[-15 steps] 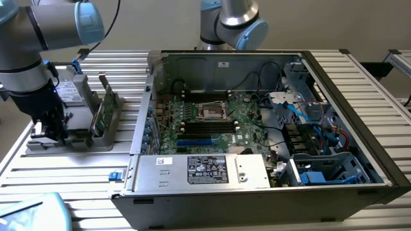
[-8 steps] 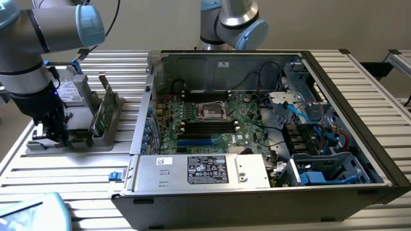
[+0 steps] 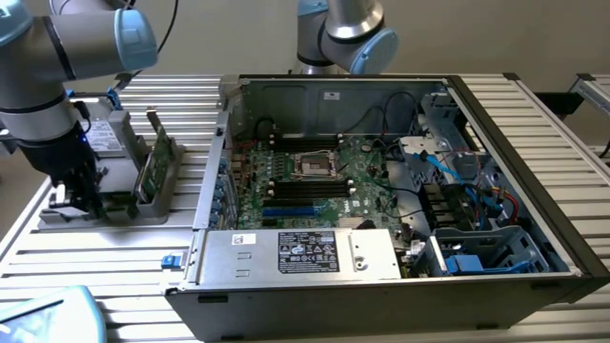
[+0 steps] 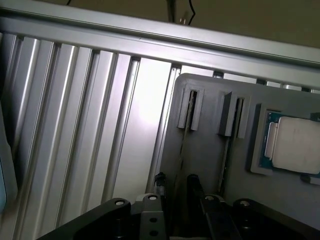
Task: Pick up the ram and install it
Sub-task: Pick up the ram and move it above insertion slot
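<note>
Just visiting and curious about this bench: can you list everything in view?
table: one, silver slats, under everything.
computer case: one, dark, open, mid-table.
motherboard: one, green, inside the case.
power supply: one, silver, case's near edge.
holder: one, grey, exterior view's left of the case.
green card: one, upright in the holder.
processor chip: one, silver, in a holder recess.
ram: two thin dark sticks, edge-on in two holder slots.
second arm: one, grey and blue, behind the case.
arm: one, grey and blue, above the holder.
gripper: one, black, open, fingers either side of one ram stick.
</note>
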`<state>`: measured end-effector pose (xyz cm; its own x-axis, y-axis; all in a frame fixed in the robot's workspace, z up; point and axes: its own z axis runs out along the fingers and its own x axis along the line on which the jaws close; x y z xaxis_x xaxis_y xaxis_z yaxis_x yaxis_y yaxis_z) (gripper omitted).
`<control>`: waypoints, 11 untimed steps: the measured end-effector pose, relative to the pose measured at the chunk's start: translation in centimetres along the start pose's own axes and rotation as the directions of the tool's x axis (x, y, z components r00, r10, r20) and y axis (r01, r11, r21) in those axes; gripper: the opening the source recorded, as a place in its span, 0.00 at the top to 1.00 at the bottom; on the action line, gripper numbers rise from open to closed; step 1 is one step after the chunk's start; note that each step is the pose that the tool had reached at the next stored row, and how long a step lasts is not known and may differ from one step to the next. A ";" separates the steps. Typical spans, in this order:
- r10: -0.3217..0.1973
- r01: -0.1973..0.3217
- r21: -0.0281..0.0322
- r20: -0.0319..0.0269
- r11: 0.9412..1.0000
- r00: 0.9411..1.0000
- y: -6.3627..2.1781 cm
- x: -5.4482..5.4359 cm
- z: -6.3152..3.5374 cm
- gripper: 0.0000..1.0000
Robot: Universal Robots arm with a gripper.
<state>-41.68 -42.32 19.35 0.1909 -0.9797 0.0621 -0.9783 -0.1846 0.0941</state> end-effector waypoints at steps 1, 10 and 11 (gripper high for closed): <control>0.000 0.000 -0.003 0.001 1.000 1.000 -0.09 0.0 0.01 0.69; -0.001 0.001 -0.010 0.002 1.000 1.000 -0.25 0.1 0.04 0.69; -0.001 0.001 -0.010 0.002 1.000 1.000 -0.26 0.1 0.04 0.69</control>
<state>-41.42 -42.32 19.28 0.1914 -0.9797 0.0600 -0.9773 -0.1845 0.1044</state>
